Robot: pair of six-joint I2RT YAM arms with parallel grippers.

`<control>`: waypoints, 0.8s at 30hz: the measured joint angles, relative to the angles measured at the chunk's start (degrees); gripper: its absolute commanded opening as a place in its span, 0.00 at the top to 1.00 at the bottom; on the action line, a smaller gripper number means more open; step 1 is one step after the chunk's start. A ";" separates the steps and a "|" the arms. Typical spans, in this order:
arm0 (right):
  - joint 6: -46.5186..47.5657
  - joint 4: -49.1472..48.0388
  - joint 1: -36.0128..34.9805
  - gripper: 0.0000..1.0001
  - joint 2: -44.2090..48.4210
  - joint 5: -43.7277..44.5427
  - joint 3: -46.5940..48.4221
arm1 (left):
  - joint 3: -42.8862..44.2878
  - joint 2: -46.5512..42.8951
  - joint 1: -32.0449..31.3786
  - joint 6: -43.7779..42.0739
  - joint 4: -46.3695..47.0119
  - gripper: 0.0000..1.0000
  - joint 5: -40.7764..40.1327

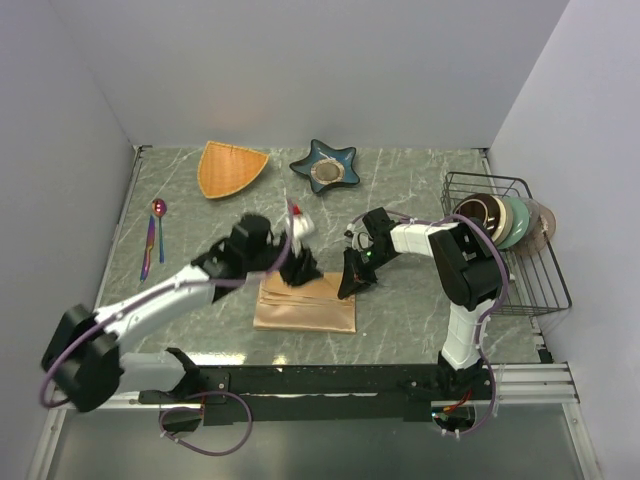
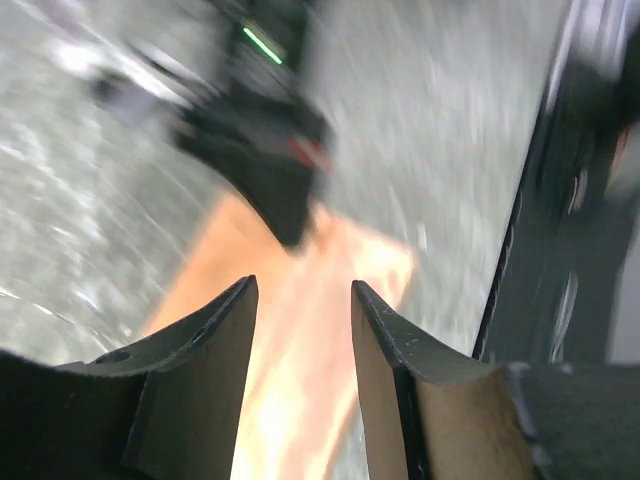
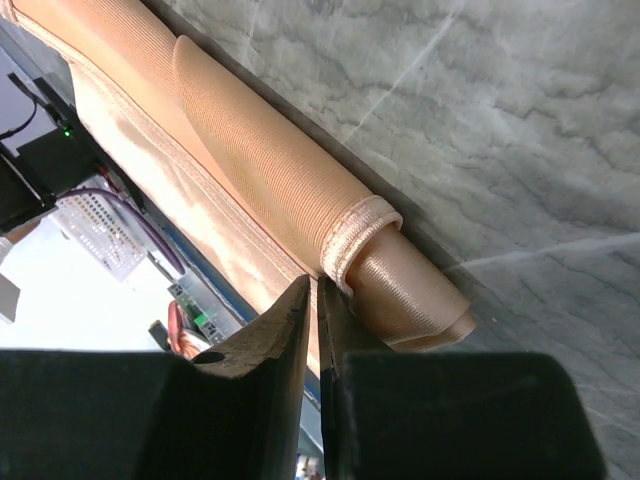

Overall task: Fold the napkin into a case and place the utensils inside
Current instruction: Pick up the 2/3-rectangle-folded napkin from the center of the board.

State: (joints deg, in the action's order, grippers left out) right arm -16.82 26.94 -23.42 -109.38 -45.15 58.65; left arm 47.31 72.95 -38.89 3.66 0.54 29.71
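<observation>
The peach-orange napkin [image 1: 305,305] lies folded into a flat rectangle on the marble table in front of the arms. My left gripper [image 1: 298,272] hovers over the middle of its far edge; in the blurred left wrist view it [image 2: 303,285] is open, with the napkin [image 2: 300,360] below the gap. My right gripper [image 1: 355,282] is at the napkin's far right corner. In the right wrist view it [image 3: 315,282] is shut on the rolled, folded edge of the napkin [image 3: 260,170]. The purple-pink utensils [image 1: 151,245], with a round-bowled spoon [image 1: 158,209], lie at the far left, apart from both grippers.
An orange fan-shaped dish [image 1: 230,168] and a blue star-shaped dish [image 1: 325,166] sit at the back. A black wire rack [image 1: 520,285] with several bowls stands at the right. Walls close in the table on the left, back and right.
</observation>
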 measured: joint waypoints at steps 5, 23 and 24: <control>0.66 0.22 -0.09 0.84 0.02 0.07 0.17 | -8.90 -5.44 -10.36 -13.33 -7.13 0.51 -9.16; 7.61 5.86 -0.83 0.84 0.07 5.20 4.07 | -10.84 6.73 -14.40 -23.50 -12.83 0.50 -18.67; 7.76 5.92 -0.83 0.84 0.07 5.22 4.09 | -10.84 6.75 -14.40 -23.65 -12.81 0.47 -18.69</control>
State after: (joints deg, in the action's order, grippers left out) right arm -9.06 32.86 -24.25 -109.32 -39.92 62.74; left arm 36.47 79.70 -53.30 -19.99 -12.27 11.03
